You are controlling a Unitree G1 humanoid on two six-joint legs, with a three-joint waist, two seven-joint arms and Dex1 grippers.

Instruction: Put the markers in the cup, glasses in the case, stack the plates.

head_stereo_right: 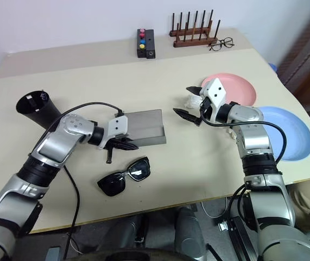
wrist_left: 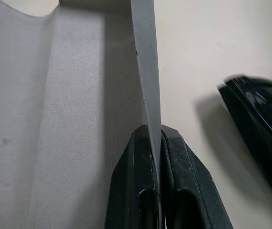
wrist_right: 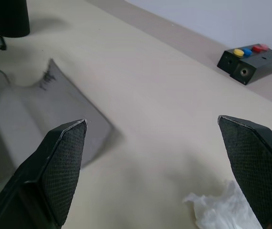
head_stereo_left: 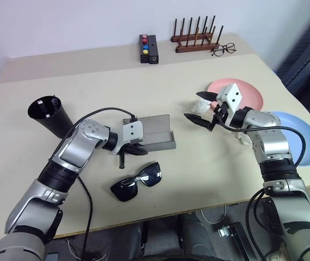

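The grey case (head_stereo_left: 153, 130) lies open at mid-table, and my left gripper (head_stereo_left: 138, 149) is shut on its near wall; the left wrist view shows both fingers (wrist_left: 136, 181) pinching that thin wall (wrist_left: 145, 71). The black glasses (head_stereo_left: 137, 181) lie on the table just in front of the case. The black cup (head_stereo_left: 49, 115) stands tilted at the left, with what look like marker ends (head_stereo_right: 43, 97) at its mouth. My right gripper (head_stereo_left: 201, 107) hovers open, level, right of the case. The pink plate (head_stereo_left: 244, 93) and the blue plate (head_stereo_left: 302, 136) lie side by side at the right.
Crumpled white tissue (wrist_right: 216, 207) lies under my right gripper, more by the right forearm (head_stereo_left: 245, 139). At the back stand a black box with coloured buttons (head_stereo_left: 148, 48), a wooden rack (head_stereo_left: 196, 37) and wire-framed eyeglasses (head_stereo_left: 223, 49).
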